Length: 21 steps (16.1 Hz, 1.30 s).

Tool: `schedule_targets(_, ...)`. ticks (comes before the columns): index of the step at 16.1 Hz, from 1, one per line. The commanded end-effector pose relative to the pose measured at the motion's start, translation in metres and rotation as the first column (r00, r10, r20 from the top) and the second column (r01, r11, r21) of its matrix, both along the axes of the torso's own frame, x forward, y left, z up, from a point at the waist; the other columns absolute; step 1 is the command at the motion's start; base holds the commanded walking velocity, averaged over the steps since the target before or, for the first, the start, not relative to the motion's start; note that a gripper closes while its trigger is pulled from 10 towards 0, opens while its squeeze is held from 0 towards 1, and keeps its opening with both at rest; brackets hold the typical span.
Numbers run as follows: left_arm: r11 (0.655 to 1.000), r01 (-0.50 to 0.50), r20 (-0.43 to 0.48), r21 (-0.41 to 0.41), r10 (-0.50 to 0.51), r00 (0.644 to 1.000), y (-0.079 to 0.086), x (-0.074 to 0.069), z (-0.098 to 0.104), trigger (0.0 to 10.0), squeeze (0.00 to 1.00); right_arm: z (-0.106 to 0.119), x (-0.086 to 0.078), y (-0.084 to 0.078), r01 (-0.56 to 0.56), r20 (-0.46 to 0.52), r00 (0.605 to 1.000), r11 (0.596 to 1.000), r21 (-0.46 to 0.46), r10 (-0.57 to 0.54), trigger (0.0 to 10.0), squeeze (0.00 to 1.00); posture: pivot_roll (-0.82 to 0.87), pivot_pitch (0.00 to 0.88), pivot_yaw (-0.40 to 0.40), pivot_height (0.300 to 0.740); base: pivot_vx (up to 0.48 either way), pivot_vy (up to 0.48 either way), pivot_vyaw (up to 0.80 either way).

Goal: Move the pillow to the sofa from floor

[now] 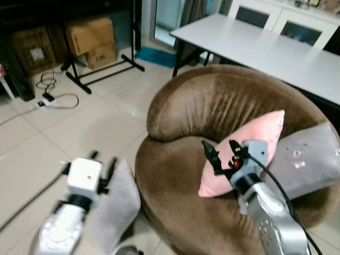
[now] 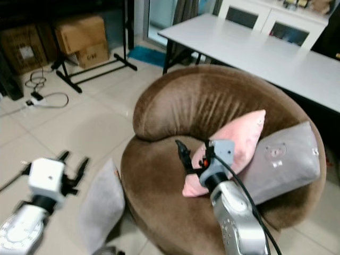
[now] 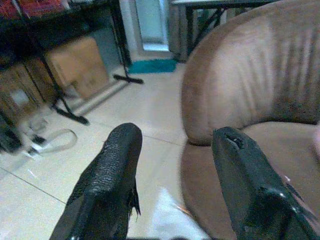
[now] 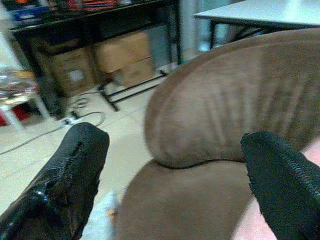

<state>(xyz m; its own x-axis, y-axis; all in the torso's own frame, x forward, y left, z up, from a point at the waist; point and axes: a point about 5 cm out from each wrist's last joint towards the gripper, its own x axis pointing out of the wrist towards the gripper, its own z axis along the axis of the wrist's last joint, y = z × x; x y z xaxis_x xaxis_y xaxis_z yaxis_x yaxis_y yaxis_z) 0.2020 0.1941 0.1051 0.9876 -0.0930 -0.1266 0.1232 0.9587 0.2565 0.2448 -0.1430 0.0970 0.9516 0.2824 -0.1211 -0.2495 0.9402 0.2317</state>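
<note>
A grey pillow stands on the tiled floor, leaning against the front left of the round brown sofa. My left gripper is open well above the pillow's top edge, not touching it; the same pillow lies below its fingers in the left wrist view. On the seat a pink pillow leans on the backrest beside a second grey pillow. My right gripper hovers open over the seat, just in front of the pink pillow, holding nothing.
A white table stands right behind the sofa. At the back left are cardboard boxes, a black rack's feet, and cables with a power strip on the floor. Open tiles lie left of the sofa.
</note>
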Motion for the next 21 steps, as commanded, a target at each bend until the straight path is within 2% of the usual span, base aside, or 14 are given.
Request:
schedule_targets(1, 0.999, 0.032, 0.017, -0.014, -0.032, 0.999, -0.011, 0.001, 0.002, 10.0, 0.0, -0.006, -0.005, -0.014, 0.048, -0.037, 0.998, 0.998, -0.039, -0.049, 10.0, 1.0, 0.07, 0.0, -0.099, 0.74, 0.0, 0.368, 0.0)
schedule_targets(8, 1.0, -0.004, 0.013, 0.006, 0.004, 1.0, -0.01, 0.0, -0.001, 10.0, 0.0, -0.013, -0.006, -0.012, 0.047, -0.086, 0.995, 0.993, -0.105, -0.056, 10.0, 1.0, 0.07, 0.0, -0.106, 0.74, 0.0, 0.371, 0.0)
schedule_targets(13, 1.0, -0.016, 0.013, -0.008, 0.016, 1.0, -0.011, -0.002, -0.001, 10.0, 0.0, -0.015, -0.004, -0.013, 0.091, -0.114, 0.989, 0.993, -0.074, -0.099, 10.0, 1.0, 0.07, 0.0, -0.095, 0.74, 0.0, 0.373, 0.0)
schedule_targets(19, 0.999, -0.022, 0.016, -0.025, 0.023, 1.0, -0.012, 0.001, -0.001, 10.0, 0.0, -0.016, -0.003, -0.012, 0.082, -0.119, 0.989, 0.993, -0.087, -0.092, 10.0, 1.0, 0.06, 0.0, -0.1, 0.74, 0.0, 0.374, 0.0)
schedule_targets(21, 0.997, -0.03, 0.029, -0.064, 0.031, 0.999, -0.013, 0.001, 0.001, 10.0, 0.0, -0.014, -0.002, -0.012, 0.081, -0.116, 0.989, 0.993, -0.084, -0.09, 10.0, 1.0, 0.06, 0.0, -0.099, 0.74, 0.0, 0.0, 0.0)
